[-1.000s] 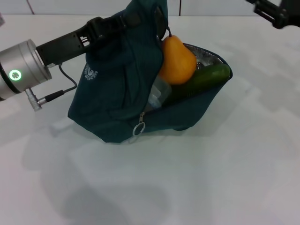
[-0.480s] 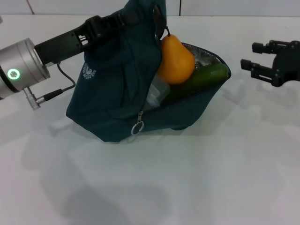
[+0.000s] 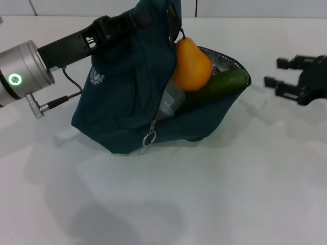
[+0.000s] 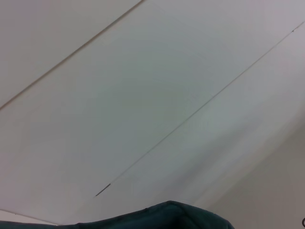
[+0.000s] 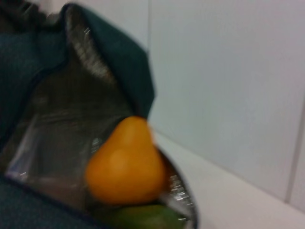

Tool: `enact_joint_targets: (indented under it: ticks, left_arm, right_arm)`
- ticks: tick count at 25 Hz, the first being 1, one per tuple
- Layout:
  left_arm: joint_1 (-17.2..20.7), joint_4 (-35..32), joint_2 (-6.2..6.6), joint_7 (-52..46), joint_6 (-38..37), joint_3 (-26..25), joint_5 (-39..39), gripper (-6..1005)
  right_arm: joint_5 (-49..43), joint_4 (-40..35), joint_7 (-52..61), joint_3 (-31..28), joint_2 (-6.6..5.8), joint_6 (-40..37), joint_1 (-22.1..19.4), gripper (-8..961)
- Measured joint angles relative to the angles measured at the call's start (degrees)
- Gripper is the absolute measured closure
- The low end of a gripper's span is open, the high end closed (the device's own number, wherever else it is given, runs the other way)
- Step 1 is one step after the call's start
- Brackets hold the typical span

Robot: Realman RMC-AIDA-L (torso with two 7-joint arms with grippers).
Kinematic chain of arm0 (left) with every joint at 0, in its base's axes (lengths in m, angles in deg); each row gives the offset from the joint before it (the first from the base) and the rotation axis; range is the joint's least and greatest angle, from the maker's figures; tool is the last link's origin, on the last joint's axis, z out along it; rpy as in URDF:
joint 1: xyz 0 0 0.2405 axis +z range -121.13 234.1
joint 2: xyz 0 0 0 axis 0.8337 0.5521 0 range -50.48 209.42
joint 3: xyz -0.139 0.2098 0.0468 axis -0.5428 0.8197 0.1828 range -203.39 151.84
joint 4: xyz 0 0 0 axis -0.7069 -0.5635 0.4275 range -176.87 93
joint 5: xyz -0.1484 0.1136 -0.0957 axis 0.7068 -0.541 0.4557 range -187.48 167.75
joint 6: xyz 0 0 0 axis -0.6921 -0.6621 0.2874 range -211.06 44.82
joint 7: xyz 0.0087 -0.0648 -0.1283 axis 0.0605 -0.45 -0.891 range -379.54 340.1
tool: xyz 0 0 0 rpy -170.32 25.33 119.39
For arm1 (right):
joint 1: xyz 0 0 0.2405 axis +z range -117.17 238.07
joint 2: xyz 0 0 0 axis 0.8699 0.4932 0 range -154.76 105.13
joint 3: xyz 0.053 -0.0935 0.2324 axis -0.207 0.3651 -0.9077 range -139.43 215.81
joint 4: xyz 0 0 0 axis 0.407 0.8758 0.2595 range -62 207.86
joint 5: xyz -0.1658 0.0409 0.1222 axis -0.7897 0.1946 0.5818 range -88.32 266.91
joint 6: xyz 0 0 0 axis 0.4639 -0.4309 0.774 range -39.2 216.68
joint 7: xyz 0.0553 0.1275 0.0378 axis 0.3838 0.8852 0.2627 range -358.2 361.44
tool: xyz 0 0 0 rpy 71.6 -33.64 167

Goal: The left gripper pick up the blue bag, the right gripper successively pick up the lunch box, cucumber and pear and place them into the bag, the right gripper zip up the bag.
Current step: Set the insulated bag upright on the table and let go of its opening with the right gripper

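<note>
The left gripper (image 3: 134,19) is clamped on the blue bag (image 3: 127,97), holding it up. The right gripper (image 3: 282,76), fingers apart, hangs well right of the bag. It should approach the zipper pull (image 3: 149,139) low and pinch it squarely.

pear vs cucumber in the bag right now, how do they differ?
Colour: the pear is orange-yellow, the cucumber dark green. Shape: the pear is rounded with a narrow neck, the cucumber long and slim. Pose: the pear stands roughly upright, stem end up, while the cucumber lies slanted under it, its tip reaching the blue bag rim. Shared: both sit in the open mouth of the bag, touching, and stick partly out.
</note>
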Motion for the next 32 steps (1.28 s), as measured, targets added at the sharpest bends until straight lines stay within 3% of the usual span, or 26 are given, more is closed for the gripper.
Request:
enact_joint_targets:
  ticks: [5, 8, 12, 18, 28, 32]
  left_arm:
    - [0.16, -0.01, 0.0, 0.06, -0.03, 0.0, 0.47, 951]
    - [0.16, 0.01, 0.04, 0.07, -0.04, 0.01, 0.51, 951]
    - [0.16, -0.05, 0.07, 0.09, -0.06, 0.01, 0.55, 951]
    - [0.16, -0.04, 0.08, 0.09, -0.04, 0.01, 0.59, 951]
    - [0.16, -0.09, 0.09, 0.09, 0.01, 0.05, 0.64, 951]
    - [0.13, -0.12, 0.03, 0.09, -0.03, 0.19, 0.64, 951]
  right_arm:
    - [-6.76, -1.07, -0.1, 0.36, 3.13, -0.01, 0.84, 442]
    - [-10.39, -2.71, -0.08, 2.07, 4.06, -0.2, 1.2, 442]
    - [-10.87, -4.42, -0.31, 4.34, 4.2, 0.06, 1.16, 443]
    - [-10.41, -5.97, -0.72, 2.62, 4.1, 0.06, 0.52, 443]
    - [-7.23, -1.92, 1.47, -11.71, 4.0, -4.61, 0.51, 444]
    - [-5.55, 1.76, 6.12, -16.49, 3.52, -5.11, 3.09, 445]
